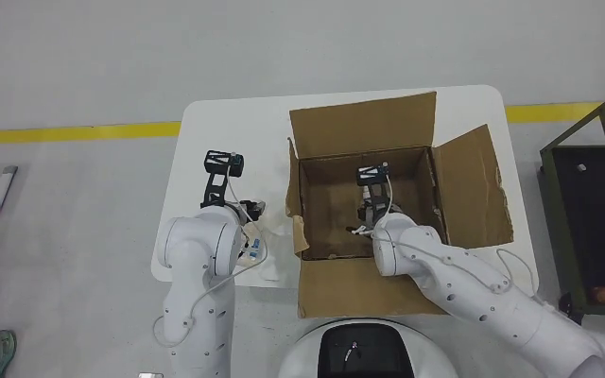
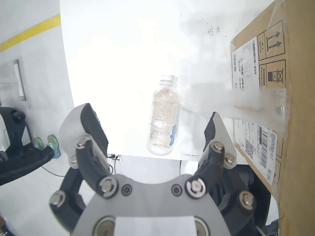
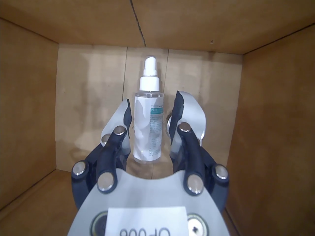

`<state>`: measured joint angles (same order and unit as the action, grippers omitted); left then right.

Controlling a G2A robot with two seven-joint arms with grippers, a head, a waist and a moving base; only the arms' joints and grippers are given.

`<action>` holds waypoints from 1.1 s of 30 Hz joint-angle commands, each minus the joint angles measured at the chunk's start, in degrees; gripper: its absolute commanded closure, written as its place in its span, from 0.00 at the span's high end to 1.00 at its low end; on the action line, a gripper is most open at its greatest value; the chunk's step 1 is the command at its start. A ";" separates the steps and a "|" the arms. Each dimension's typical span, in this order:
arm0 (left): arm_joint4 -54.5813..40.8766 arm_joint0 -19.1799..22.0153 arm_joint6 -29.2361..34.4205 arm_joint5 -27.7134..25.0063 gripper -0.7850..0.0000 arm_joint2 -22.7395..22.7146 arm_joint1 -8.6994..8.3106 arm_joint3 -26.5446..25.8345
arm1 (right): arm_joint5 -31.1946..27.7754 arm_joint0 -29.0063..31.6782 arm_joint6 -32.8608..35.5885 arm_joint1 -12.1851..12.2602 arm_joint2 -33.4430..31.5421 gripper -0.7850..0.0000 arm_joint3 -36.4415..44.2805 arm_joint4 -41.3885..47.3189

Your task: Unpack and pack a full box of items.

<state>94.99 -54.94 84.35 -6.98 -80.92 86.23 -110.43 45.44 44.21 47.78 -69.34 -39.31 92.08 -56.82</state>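
Box: open brown cardboard box point(image 1: 326, 203) on the white table point(image 1: 236, 123), flaps spread, inside almost bare.
Left inside: clear spray bottle with white pump head and pale label point(image 3: 149, 114), apparently flat on the box floor, clear of the walls.
Out on the table: clear plastic bottle with white cap point(image 2: 163, 116), lying near the box's outer wall, close to the table edge.
Right claw point(image 3: 152, 99): down inside the box, partly open, pads point(image 3: 176, 110) flanking the spray bottle's body, not clamped on it.
Left claw point(image 2: 150, 112): over the table beside the box, spread wide, holding nothing, with the plastic bottle lying beyond its tips.
Progress: judged either near the end of unpacking or just starting to repack; impossible to say which.
Remaining: at the least, handling the spray bottle, then the plastic bottle.
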 commanded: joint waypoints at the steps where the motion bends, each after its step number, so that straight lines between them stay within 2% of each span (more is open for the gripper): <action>1: 0.00 0.00 0.00 0.00 1.00 0.00 0.00 0.00 | -0.45 0.09 0.09 -0.25 -0.19 0.48 -0.65 0.09; 25: 0.00 0.00 0.00 0.00 1.00 0.00 0.00 0.00 | -6.24 -0.09 -0.10 -4.04 -2.46 0.50 -7.01 4.05; 27: 0.00 0.00 0.00 0.00 1.00 0.00 0.00 0.00 | -6.42 -0.15 0.13 -4.26 -2.63 0.55 -7.46 3.90; 31: 0.00 0.00 0.00 0.00 1.00 0.00 0.00 0.00 | -6.60 -0.23 0.79 -4.70 -2.78 0.42 -7.99 3.24; 32: 0.00 0.00 0.00 0.00 1.00 0.00 0.00 0.00 | -6.55 -0.20 0.92 -4.80 -2.80 0.35 -8.11 2.98; 33: 0.00 0.00 0.00 0.00 1.00 0.00 0.00 0.00 | -6.53 -0.19 1.04 -4.89 -2.84 0.22 -8.19 2.71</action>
<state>94.99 -54.94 84.35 -6.98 -80.92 86.23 -110.43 38.86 44.00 48.72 -74.16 -42.12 83.96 -53.91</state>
